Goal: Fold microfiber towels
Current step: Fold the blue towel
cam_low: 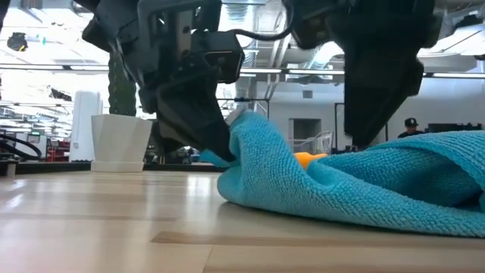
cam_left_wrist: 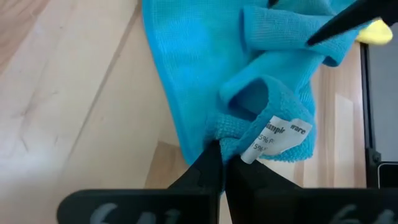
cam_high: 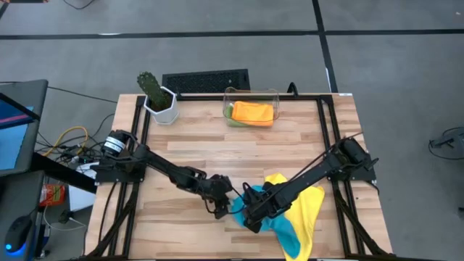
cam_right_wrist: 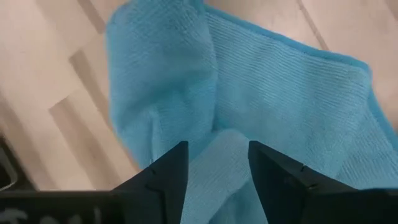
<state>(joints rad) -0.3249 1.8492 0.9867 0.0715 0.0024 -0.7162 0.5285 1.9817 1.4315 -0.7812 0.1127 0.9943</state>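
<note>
- The blue microfiber towel (cam_high: 270,212) lies crumpled at the near middle of the tabletop (cam_high: 217,145), partly over the yellow towel (cam_high: 308,206).
- The left gripper (cam_left_wrist: 222,163) is clamped on the blue towel's tagged corner.
- The right gripper (cam_right_wrist: 217,163) hovers just beside it, its parted fingers straddling a raised fold, not yet pinching.
- The cloth's bulk trails away toward the right arm's side.
- The orange towel (cam_high: 252,112) sits folded in the clear bin (cam_high: 274,94) at the far edge.

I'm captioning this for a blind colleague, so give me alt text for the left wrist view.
The left gripper is shut on the corner of the blue towel beside its white care label, with the rest of the towel rumpled on the wooden table. A bit of the yellow towel shows past its far edge.
</note>
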